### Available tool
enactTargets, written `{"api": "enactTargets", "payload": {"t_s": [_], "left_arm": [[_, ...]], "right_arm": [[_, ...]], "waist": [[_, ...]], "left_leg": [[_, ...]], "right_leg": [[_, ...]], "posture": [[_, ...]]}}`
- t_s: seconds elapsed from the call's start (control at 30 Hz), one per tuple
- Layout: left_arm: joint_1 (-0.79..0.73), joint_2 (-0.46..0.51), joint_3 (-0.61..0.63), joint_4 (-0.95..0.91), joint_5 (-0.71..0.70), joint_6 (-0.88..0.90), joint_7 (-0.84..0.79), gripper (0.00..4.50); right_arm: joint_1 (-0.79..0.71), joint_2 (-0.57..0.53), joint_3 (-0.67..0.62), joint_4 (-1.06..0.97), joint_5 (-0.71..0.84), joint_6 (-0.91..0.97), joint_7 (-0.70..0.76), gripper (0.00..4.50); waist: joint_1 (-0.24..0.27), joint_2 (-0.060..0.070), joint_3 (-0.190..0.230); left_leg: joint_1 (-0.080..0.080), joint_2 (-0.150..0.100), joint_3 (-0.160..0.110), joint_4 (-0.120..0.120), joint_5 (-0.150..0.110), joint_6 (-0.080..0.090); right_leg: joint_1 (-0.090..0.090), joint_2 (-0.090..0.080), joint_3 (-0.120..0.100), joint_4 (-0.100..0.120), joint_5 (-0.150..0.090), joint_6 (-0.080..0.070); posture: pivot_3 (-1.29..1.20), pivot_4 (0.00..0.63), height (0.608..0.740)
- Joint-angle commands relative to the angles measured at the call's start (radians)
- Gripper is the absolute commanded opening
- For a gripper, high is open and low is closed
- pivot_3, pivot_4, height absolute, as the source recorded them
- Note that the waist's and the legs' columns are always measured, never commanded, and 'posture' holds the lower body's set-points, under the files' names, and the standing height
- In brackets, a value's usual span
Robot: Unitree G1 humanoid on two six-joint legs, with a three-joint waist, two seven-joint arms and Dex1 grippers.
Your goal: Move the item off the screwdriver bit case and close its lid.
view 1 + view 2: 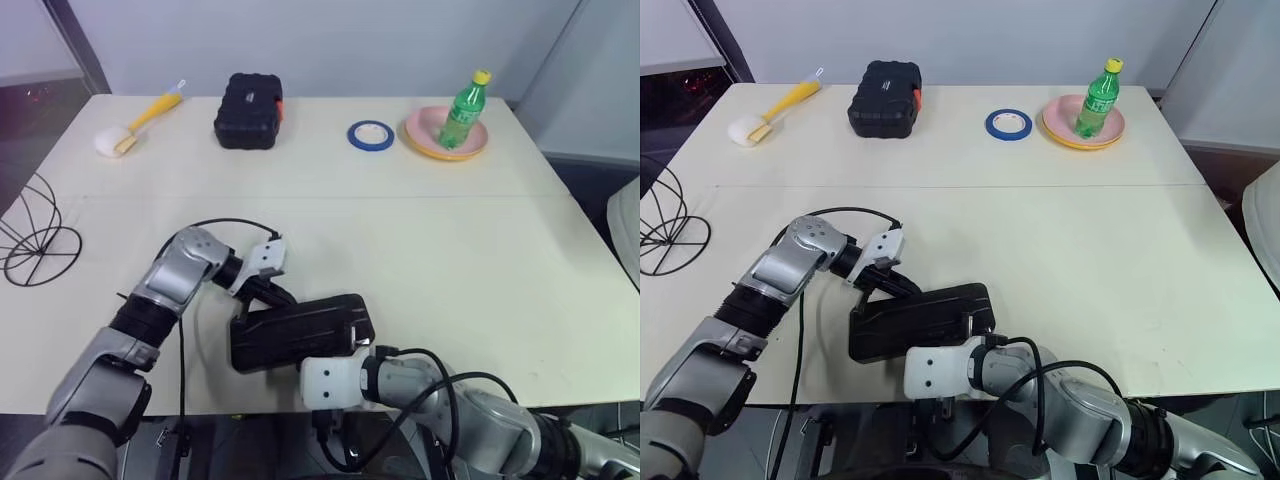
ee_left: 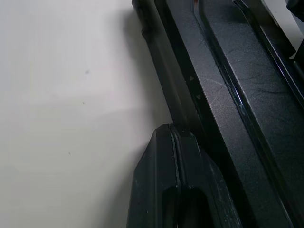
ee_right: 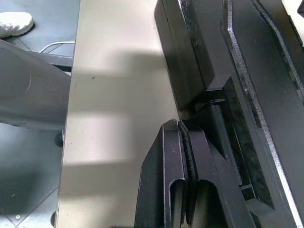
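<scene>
The case (image 1: 300,332) lies near the desk's (image 1: 480,260) front edge, lid down and looking closed, its long axis running roughly along that edge. The globe (image 1: 35,238) rests well apart at the desk's left edge, off the case. The left claw (image 1: 268,290), fingers pressed together and empty, touches the case's far long side; the right claw (image 1: 352,350), likewise pressed together and empty, meets its near right side. Judged from this, both arms bracket the case; only latching may remain.
</scene>
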Motion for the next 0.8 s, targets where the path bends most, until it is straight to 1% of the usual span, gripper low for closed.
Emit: {"api": "enactTargets", "payload": {"t_s": [0.03,0.07,0.1,0.13,0.17,0.2,0.23,0.27,0.3,0.37,0.43,0.47,0.53,0.57,0.63,0.8], "left_arm": [[0.02,-0.043,-0.04,0.067,0.025,-0.066,0.006,0.0],[0.002,-0.038,-0.018,0.118,0.035,-0.081,0.022,0.25],[-0.016,-0.023,0.005,0.164,0.039,-0.1,0.024,0.54],[-0.029,-0.004,0.023,0.192,0.041,-0.117,0.015,0.85],[-0.037,0.024,0.038,0.203,0.035,-0.13,-0.007,1.31],[-0.043,0.056,0.056,0.204,0.025,-0.139,-0.031,1.73],[-0.05,0.109,0.08,0.186,0.003,-0.11,-0.072,2.17],[-0.042,0.2,0.105,0.13,-0.074,-0.072,-0.099,2.17],[-0.035,0.262,0.119,0.092,-0.13,-0.046,-0.114,2.17],[0.014,0.39,0.201,-0.031,-0.248,0.05,-0.12,2.17],[0.09,0.495,0.294,-0.156,-0.365,0.136,-0.12,2.17],[0.145,0.53,0.367,-0.221,-0.425,0.176,-0.12,2.17],[0.269,0.551,0.524,-0.341,-0.48,0.217,-0.068,2.17],[0.321,0.552,0.58,-0.384,-0.489,0.226,-0.034,2.17],[0.439,0.549,0.71,-0.484,-0.512,0.259,0.024,2.17],[0.624,0.527,0.928,-0.649,-0.576,0.353,0.122,2.17]], "right_arm": [[0.095,0.031,-0.269,-0.02,0.144,0.093,0.035,0.29],[0.152,0.065,-0.361,-0.062,0.247,0.147,0.076,0.58],[0.21,0.12,-0.485,-0.098,0.368,0.21,0.116,0.91],[0.253,0.162,-0.6,-0.125,0.475,0.263,0.151,1.38],[0.281,0.185,-0.71,-0.148,0.574,0.323,0.187,1.91],[0.306,0.164,-0.808,-0.167,0.664,0.345,0.243,2.37],[0.331,0.113,-0.92,-0.191,0.765,0.364,0.316,2.82],[0.348,0.042,-1.036,-0.199,0.842,0.377,0.391,2.82],[0.359,-0.012,-1.113,-0.2,0.896,0.382,0.435,2.82],[0.362,-0.138,-1.238,-0.152,0.928,0.354,0.505,2.82],[0.365,-0.233,-1.324,-0.094,0.932,0.302,0.564,2.82],[0.359,-0.273,-1.356,-0.059,0.931,0.283,0.587,2.82],[0.35,-0.34,-1.39,0.007,0.911,0.232,0.628,2.82],[0.349,-0.362,-1.393,0.031,0.903,0.207,0.64,2.82],[0.332,-0.392,-1.386,0.075,0.886,0.159,0.647,2.82],[0.316,-0.409,-1.382,0.157,0.878,0.068,0.68,2.82]], "waist": [[0.01,0.0,-0.001],[0.021,0.0,-0.001],[0.026,-0.001,-0.001],[0.029,-0.001,-0.002],[0.027,-0.002,-0.002],[0.021,-0.001,-0.002],[0.016,-0.001,-0.002],[0.011,-0.002,-0.002],[-0.005,-0.002,0.001],[-0.022,-0.003,0.001],[-0.022,-0.002,0.002],[-0.021,-0.001,0.002],[-0.015,0.002,0.003],[-0.012,0.002,0.003],[-0.004,0.0,0.005],[0.003,-0.002,0.006]], "left_leg": [[0.0,0.0,0.0,0.0,0.0,0.0],[0.0,0.0,0.0,0.0,0.0,0.0],[0.001,-0.001,0.0,0.0,0.0,0.0],[0.001,-0.001,0.0,0.001,0.0,0.0],[0.001,0.0,-0.001,0.001,0.0,0.0],[0.001,0.0,0.0,0.001,0.0,0.0],[0.002,0.0,0.0,0.001,0.0,0.0],[0.003,0.0,0.001,0.001,0.0,0.0],[0.003,0.0,0.001,0.001,0.0,0.0],[0.003,0.002,0.0,-0.001,0.0,0.0],[0.003,0.003,-0.001,-0.003,0.0,0.0],[0.003,0.003,-0.001,-0.004,0.0,0.0],[0.003,0.002,-0.001,-0.004,0.0,0.0],[0.003,0.002,0.0,-0.004,0.0,0.0],[0.002,0.001,0.001,-0.004,0.0,0.0],[0.002,0.001,0.001,-0.003,0.0,0.0]], "right_leg": [[0.001,0.0,0.0,0.0,0.0,0.001],[0.001,0.0,0.0,0.0,0.001,0.002],[0.002,0.0,0.0,-0.001,0.001,0.002],[0.002,0.0,0.0,-0.001,0.001,0.002],[0.002,0.0,0.0,-0.001,0.001,0.002],[0.003,0.0,0.0,-0.001,0.001,0.001],[0.003,0.0,0.001,-0.001,0.001,0.0],[0.004,0.0,0.001,-0.001,0.001,-0.002],[0.004,0.0,0.001,0.0,0.002,-0.002],[0.002,0.002,0.001,0.0,0.002,-0.003],[0.001,0.002,-0.002,0.001,0.002,-0.002],[0.001,0.001,-0.002,0.001,0.001,-0.001],[0.001,0.0,-0.002,0.0,0.0,0.0],[0.001,-0.001,-0.002,0.0,0.0,0.001],[0.001,-0.002,-0.001,-0.001,0.0,0.002],[0.001,-0.002,-0.001,-0.002,-0.002,0.0]], "posture": [[0.0,0.15,0.737],[0.0,0.15,0.737],[0.0,0.15,0.737],[0.0,0.15,0.737],[0.0,0.15,0.737],[0.0,0.15,0.737],[0.0,0.15,0.737],[0.0,0.15,0.737],[0.0,0.15,0.737],[0.0,0.15,0.737],[0.0,0.15,0.737],[0.0,0.15,0.737],[0.0,0.15,0.737],[0.0,0.15,0.737],[0.0,0.15,0.737],[0.0,0.15,0.737]]}}
